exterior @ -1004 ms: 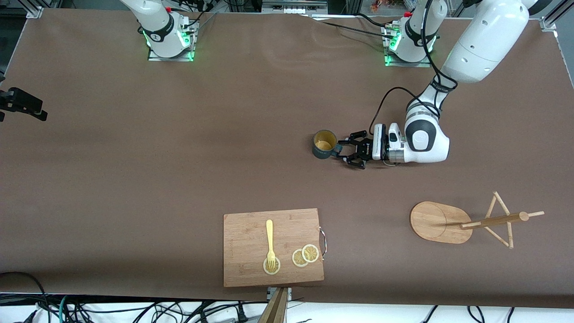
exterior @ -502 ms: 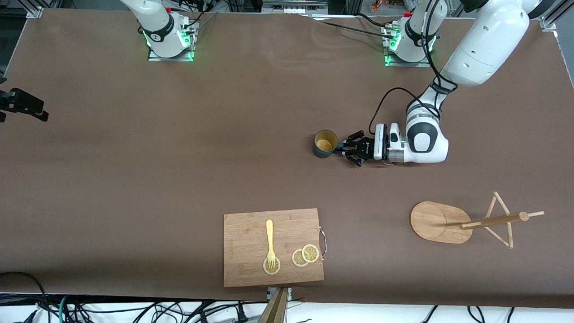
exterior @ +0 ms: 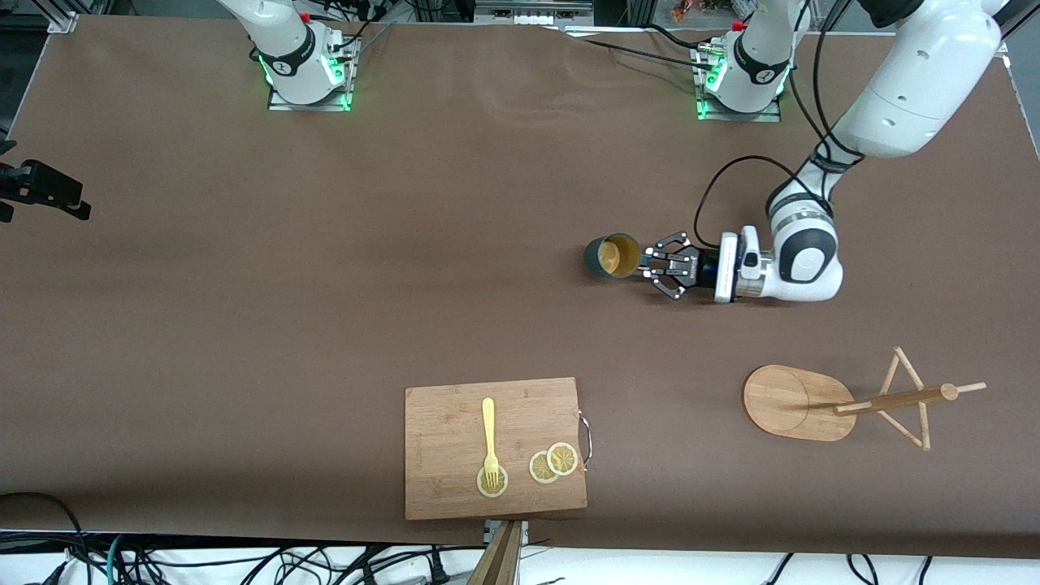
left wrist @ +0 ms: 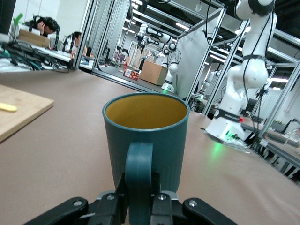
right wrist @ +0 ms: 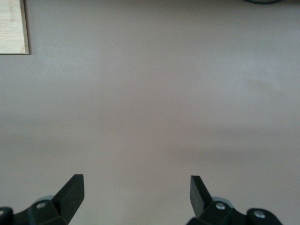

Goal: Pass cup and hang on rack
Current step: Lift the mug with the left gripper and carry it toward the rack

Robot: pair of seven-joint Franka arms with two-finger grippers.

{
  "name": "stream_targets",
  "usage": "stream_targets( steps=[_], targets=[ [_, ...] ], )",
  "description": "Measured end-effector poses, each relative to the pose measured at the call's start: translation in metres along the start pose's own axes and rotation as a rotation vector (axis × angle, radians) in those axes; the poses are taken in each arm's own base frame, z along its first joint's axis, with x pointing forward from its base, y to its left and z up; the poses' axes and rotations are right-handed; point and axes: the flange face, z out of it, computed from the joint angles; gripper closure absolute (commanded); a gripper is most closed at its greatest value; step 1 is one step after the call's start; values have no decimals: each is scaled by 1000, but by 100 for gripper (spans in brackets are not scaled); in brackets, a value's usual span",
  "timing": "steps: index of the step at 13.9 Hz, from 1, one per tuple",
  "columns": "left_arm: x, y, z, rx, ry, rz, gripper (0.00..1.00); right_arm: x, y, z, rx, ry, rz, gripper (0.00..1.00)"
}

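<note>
So the left gripper [exterior: 652, 266] has its jaws clamped on the handle of the cup [exterior: 611, 255], upright above the middle of the brown table [exterior: 325, 284]. Looks like the carry step; next it needs lining the handle up with a peg on the rack [exterior: 845, 402], near the left arm's end. The right gripper [right wrist: 136, 192] waits, jaws apart. Busy lab around.

I work in a robotics lab. Past my left gripper [left wrist: 139, 206] stand aluminium frames [left wrist: 101, 35], other white robot arms [left wrist: 246, 70], and people at cluttered benches [left wrist: 75, 43].
</note>
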Motion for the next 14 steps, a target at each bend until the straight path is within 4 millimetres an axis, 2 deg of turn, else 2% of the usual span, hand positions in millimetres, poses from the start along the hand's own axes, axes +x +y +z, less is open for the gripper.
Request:
stream_targets(
  steps=[3, 4, 7, 10, 12, 14],
  targets=[
    [27, 11, -58, -23, 6, -97, 100, 0, 0, 0, 0, 0, -1, 0],
    [29, 16, -78, -27, 9, -130, 100, 0, 0, 0, 0, 0, -1, 0],
    [18, 40, -149, -45, 7, -314, 100, 0, 1, 0, 0, 0, 0, 0],
    [10, 69, -231, -17, 47, -545, 100, 0, 1, 0, 0, 0, 0, 0],
    [23, 77, -276, 12, 60, -673, 100, 0, 1, 0, 0, 0, 0, 0],
    [40, 78, -306, 47, 72, -830, 100, 0, 1, 0, 0, 0, 0, 0]
  ],
)
